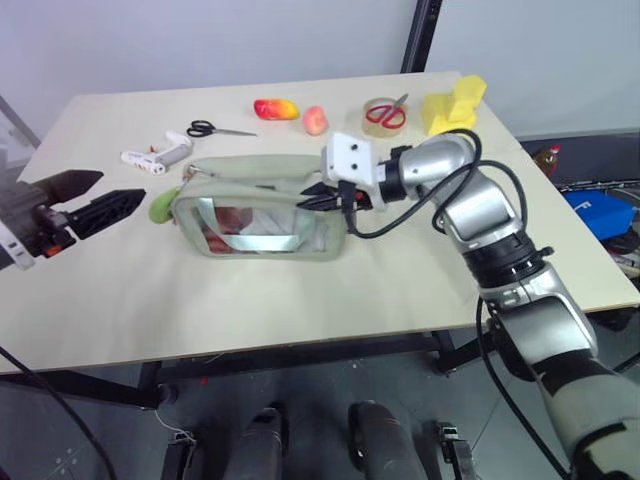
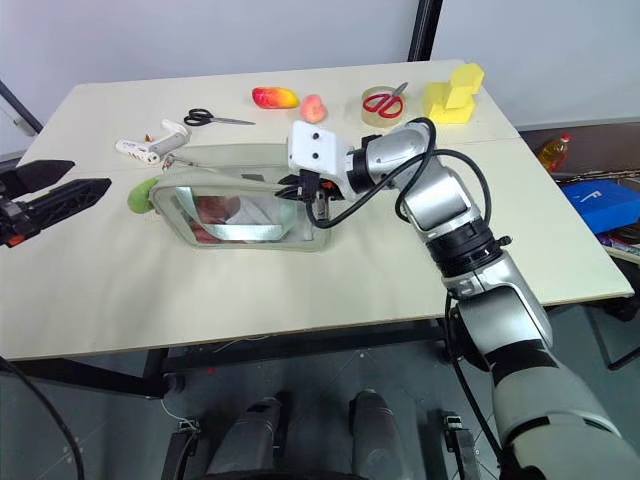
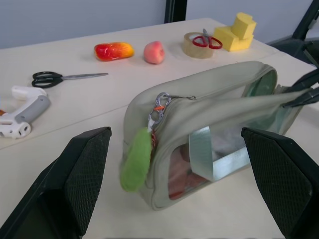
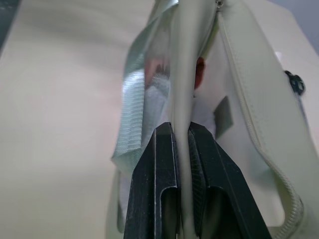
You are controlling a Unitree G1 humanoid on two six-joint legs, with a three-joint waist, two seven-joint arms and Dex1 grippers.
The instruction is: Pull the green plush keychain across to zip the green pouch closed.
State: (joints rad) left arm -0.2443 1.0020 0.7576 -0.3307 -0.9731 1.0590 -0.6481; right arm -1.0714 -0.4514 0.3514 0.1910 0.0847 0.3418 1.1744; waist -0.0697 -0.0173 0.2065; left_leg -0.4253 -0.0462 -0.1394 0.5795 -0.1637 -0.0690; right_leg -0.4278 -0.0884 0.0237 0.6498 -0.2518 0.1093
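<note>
Green keychain [image 3: 135, 159] hangs at the pouch's [image 1: 262, 215] left end on the table [image 1: 300, 290]. Right end effector [image 4: 180, 149] pinches the pouch's rim; left end effector [image 3: 174, 184] gapes wide, empty. It should clamp the keychain, then pull straight along the zipper while the right anchors.

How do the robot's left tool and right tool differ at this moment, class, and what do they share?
The left tool stands open and holds nothing; the right tool is shut on the green pouch, pinching its edge. The left tool hovers beside the pouch's end with the green plush keychain; the right tool is at the opposite end. Both have two black fingers.
</note>
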